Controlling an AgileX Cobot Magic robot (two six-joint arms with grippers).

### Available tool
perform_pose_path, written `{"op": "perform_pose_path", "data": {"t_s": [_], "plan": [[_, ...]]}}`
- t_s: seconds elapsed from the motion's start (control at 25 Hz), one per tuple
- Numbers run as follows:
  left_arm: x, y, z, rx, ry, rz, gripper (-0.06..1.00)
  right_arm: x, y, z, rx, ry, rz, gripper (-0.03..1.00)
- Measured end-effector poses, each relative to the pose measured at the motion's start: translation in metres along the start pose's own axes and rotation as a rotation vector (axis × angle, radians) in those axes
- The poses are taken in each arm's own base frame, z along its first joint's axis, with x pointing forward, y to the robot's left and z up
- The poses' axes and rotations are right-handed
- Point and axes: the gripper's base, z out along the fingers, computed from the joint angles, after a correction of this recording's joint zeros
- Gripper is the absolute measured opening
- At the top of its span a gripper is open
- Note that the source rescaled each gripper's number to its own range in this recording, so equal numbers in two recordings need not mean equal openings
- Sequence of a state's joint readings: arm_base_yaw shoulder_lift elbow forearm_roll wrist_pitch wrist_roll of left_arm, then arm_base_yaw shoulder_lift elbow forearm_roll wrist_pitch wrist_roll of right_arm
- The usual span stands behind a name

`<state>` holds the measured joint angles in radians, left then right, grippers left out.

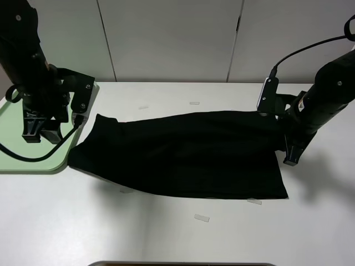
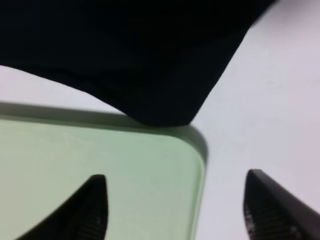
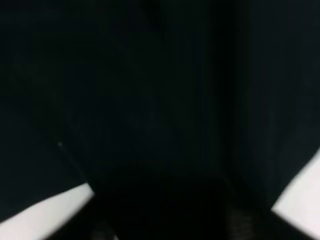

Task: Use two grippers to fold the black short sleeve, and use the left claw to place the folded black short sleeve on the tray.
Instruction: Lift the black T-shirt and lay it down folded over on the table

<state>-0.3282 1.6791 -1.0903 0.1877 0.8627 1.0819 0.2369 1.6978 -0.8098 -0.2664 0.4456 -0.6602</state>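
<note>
The black short sleeve [image 1: 183,155] lies spread across the middle of the white table as a long folded band, its left end touching the corner of the tray [image 1: 16,160]. My left gripper [image 1: 36,133] hangs over the light green tray [image 2: 100,155] near that corner. In the left wrist view the left gripper [image 2: 175,210] is open and holds nothing, with the shirt's edge [image 2: 150,60] just beyond it. My right gripper [image 1: 291,158] is at the shirt's right end. The right wrist view is almost filled by black cloth [image 3: 150,100], and the dim fingers [image 3: 240,225] stand apart over it.
Small pale tape strips lie on the table: some in front of the shirt [image 1: 201,218] and two behind it [image 1: 194,103] [image 1: 143,107]. White wall panels rise behind the table. A dark edge [image 1: 183,264] shows at the table's near side.
</note>
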Motion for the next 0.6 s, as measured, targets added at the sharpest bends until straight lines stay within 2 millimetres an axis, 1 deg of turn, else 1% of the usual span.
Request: {"op": "perform_pose_path", "data": {"t_s": [0.04,0.08,0.16,0.2,0.24,0.32,0.36,0.48,0.6], "plan": [[0.0,-0.001,0.0,0.008,0.005,-0.005,0.53,0.0,0.0,0.0,0.0,0.0,0.0,0.48],[0.001,-0.001,0.0,0.015,0.009,-0.009,0.57,0.0,0.004,0.0,-0.028,0.016,-0.021,0.58],[0.001,-0.002,0.0,0.022,0.013,-0.013,0.61,-0.003,0.011,-0.001,-0.068,0.037,-0.075,0.74],[0.001,-0.003,0.001,0.024,0.014,-0.013,0.62,-0.005,0.015,-0.002,-0.083,0.043,-0.107,0.81],[0.001,-0.003,0.001,0.026,0.015,-0.018,0.62,-0.007,0.018,-0.002,-0.092,0.048,-0.125,0.85],[0.002,-0.003,0.001,0.024,0.023,-0.024,0.63,-0.012,0.028,-0.004,-0.128,0.071,-0.177,0.9],[0.003,-0.002,0.001,0.021,0.029,-0.028,0.63,-0.013,0.032,-0.005,-0.142,0.083,-0.192,0.91],[0.005,-0.001,0.001,0.003,0.052,-0.057,0.63,-0.012,0.037,-0.007,-0.18,0.124,-0.21,0.91],[0.005,0.001,-0.002,-0.034,0.037,-0.126,0.63,-0.01,0.039,-0.007,-0.192,0.148,-0.221,0.91]]}}
